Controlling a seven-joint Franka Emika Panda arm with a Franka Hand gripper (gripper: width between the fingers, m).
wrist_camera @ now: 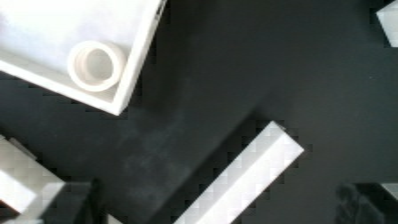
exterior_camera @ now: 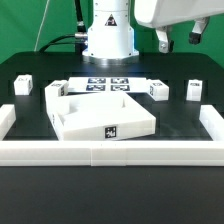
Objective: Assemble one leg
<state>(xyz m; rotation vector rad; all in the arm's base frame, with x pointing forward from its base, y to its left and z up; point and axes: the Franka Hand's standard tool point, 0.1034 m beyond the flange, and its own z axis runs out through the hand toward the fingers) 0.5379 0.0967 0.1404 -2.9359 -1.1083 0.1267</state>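
Several small white legs with marker tags stand on the black table in the exterior view: two on the exterior view's left (exterior_camera: 24, 86) (exterior_camera: 55, 91) and two on its right (exterior_camera: 157, 90) (exterior_camera: 195, 90). My gripper (exterior_camera: 180, 37) hangs high above the right-hand legs, open and empty. In the wrist view its dark fingers (wrist_camera: 59, 205) show far apart at the frame's edge, with nothing between them, and no leg shows clearly.
The large white tray-like part (exterior_camera: 70, 118) lies in the middle, and its corner with a round hole (wrist_camera: 93, 66) shows in the wrist view. The marker board (exterior_camera: 110, 83) lies behind it. A white border rail (exterior_camera: 110, 152) (wrist_camera: 249, 168) edges the table.
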